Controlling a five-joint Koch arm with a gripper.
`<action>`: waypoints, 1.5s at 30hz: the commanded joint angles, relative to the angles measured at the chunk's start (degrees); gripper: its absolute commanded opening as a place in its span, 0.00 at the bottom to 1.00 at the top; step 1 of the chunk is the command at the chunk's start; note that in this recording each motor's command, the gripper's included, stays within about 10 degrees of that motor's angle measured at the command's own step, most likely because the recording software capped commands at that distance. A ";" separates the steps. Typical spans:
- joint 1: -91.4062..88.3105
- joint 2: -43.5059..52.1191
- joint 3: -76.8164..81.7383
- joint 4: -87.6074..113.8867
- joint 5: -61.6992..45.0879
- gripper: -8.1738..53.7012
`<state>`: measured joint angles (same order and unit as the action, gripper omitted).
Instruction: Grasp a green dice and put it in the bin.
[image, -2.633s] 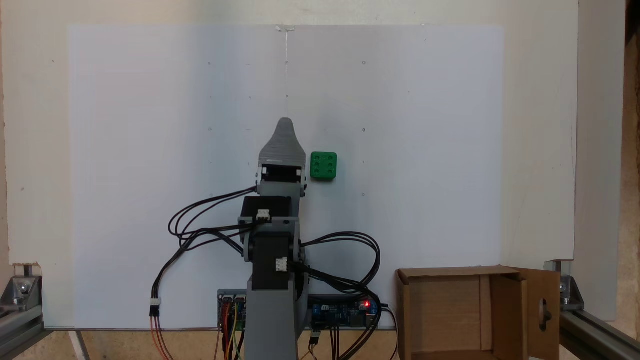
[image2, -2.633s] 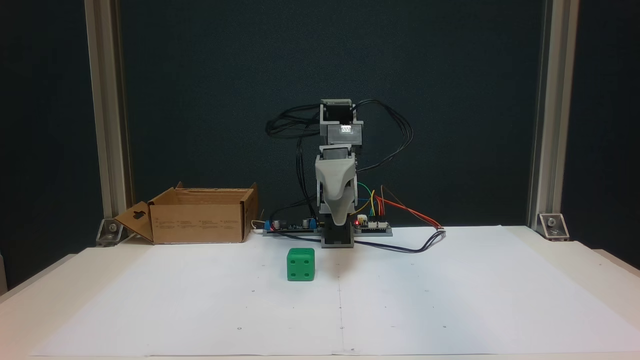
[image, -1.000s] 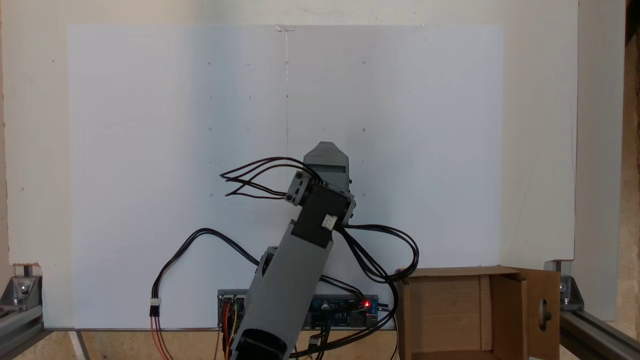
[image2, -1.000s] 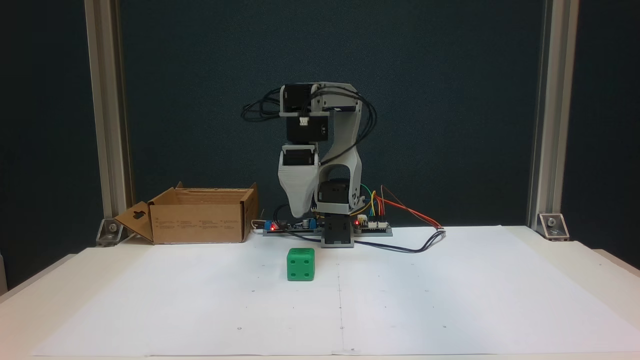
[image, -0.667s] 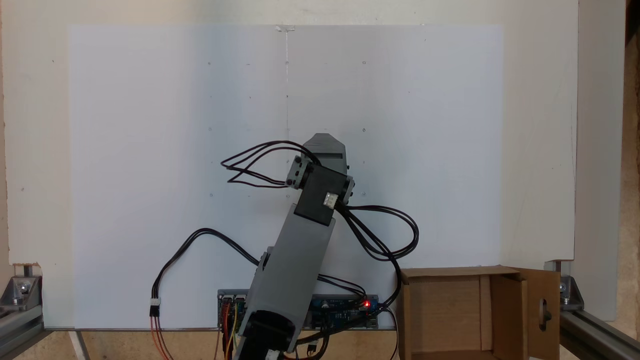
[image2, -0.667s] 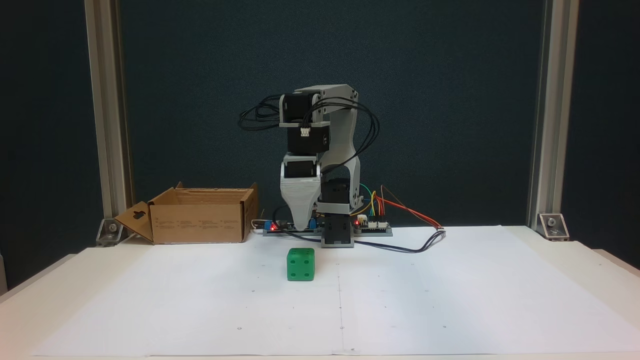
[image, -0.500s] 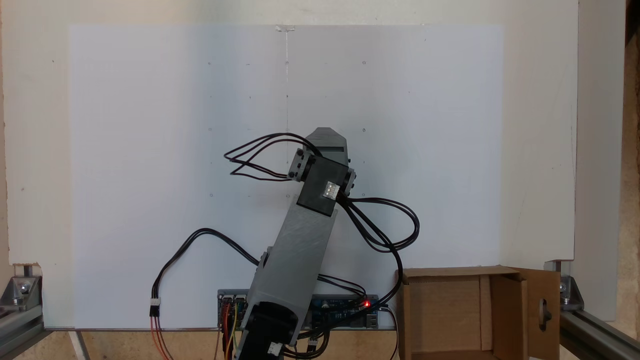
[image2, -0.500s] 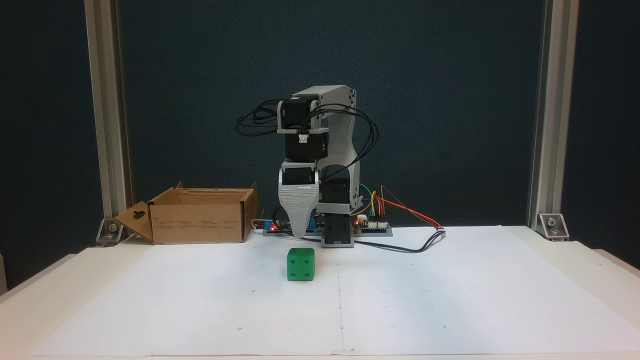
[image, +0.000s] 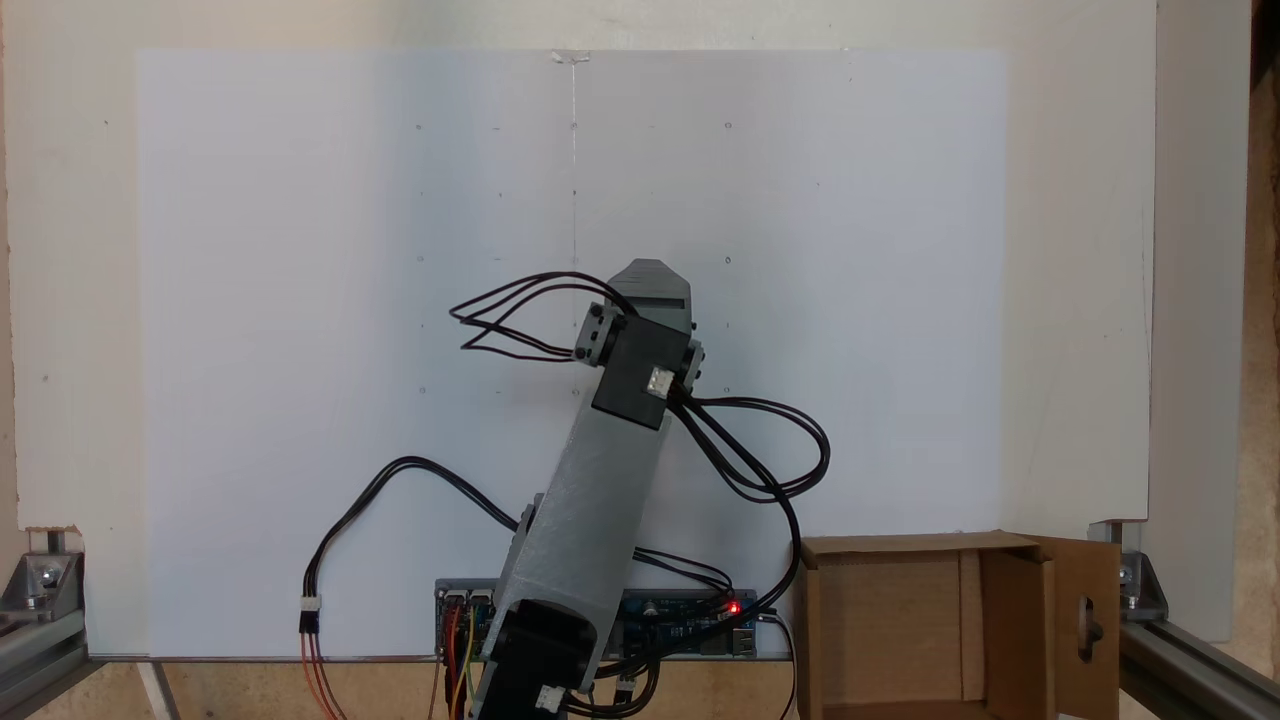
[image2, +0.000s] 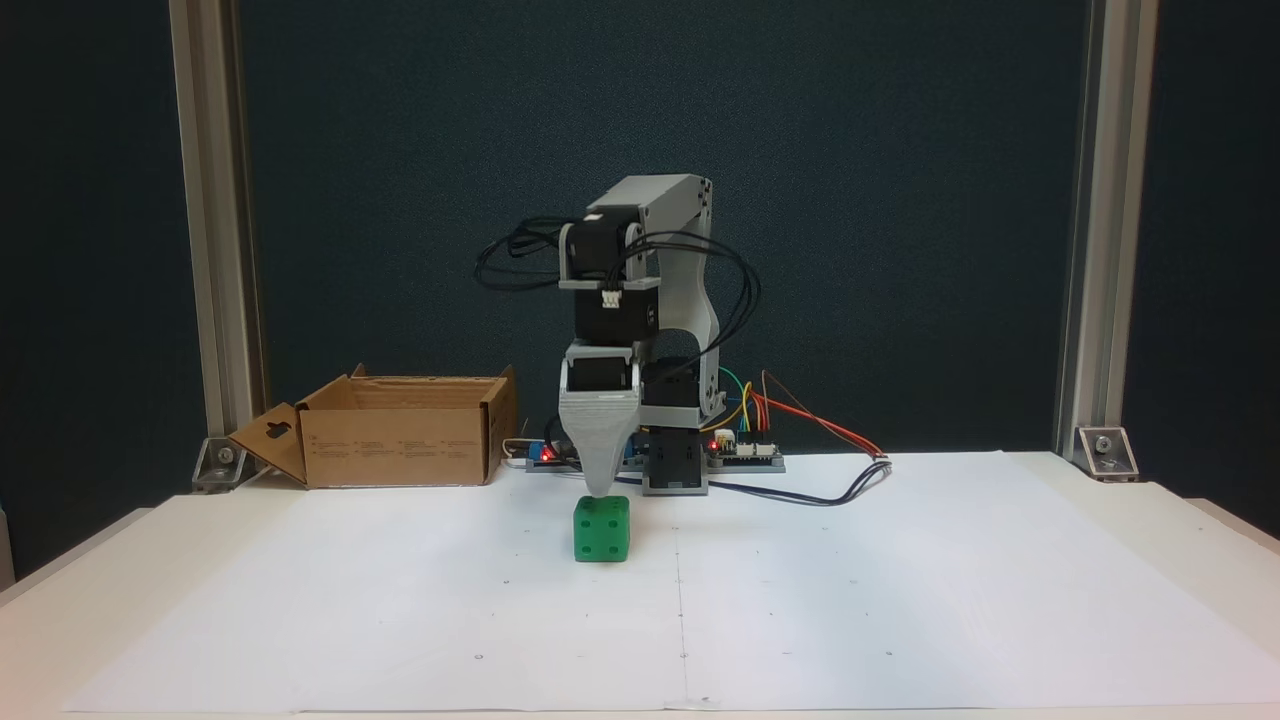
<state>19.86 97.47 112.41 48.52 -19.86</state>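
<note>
Gripper (image2: 600, 490) first: mine hangs point-down directly over the green dice (image2: 602, 530), its tip at the top face or a hair above it; I cannot tell which. From the front the two jaws line up one behind the other and show as a single grey wedge, and from above my own wrist covers them, so I cannot tell whether they are apart or together.

That dice sits on the white paper sheet (image2: 900, 580), a little off the sheet's centre line toward the bin's side and about midway between the edge where my base stands and the far edge. Its front face shows four pips. I judge I am held vertical above it so the jaws can straddle it from the top.

My bin (image2: 400, 440) stands well apart, at the corner of the worktop beside my base, a flap folded outward and down and mouth open, which should let me drop the dice in from above. One flap (image: 1085, 620) carries a keyhole-shaped cutout. Small print runs along the bin's front wall, too fine to read.
</note>
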 joint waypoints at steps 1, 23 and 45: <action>-0.18 0.26 -0.44 -1.41 3.08 0.88; 0.26 0.79 5.62 -8.70 3.78 0.87; 2.02 -4.48 6.06 -11.69 3.87 0.86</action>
<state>21.80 92.81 119.44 36.83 -19.07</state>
